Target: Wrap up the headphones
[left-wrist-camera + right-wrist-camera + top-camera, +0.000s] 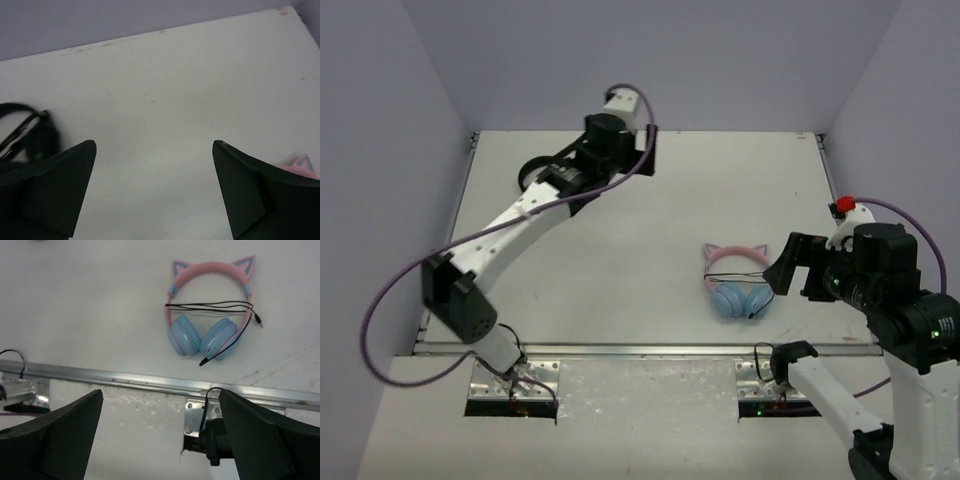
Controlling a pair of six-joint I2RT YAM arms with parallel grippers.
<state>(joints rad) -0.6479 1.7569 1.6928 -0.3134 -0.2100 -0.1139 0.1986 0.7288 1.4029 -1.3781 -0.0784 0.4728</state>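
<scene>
The headphones (734, 281) lie flat on the white table at the right front, with a pink cat-ear headband and light blue ear cups. In the right wrist view the headphones (209, 310) show their thin black cable (210, 305) running across the headband from side to side, with one plug end loose at the right and the other below the ear cups. My right gripper (794, 268) is open and empty, raised just right of them; its open jaws (161, 392) hang over the table's front edge. My left gripper (650, 150) is open and empty at the far back; in its own view (154, 145) a pink ear tip (300, 162) peeks past the right finger.
All-black headphones (534, 172) lie at the back left beside the left arm, and also show in the left wrist view (30, 135). A metal rail (150, 382) runs along the table's front edge. Grey walls close in the back and sides.
</scene>
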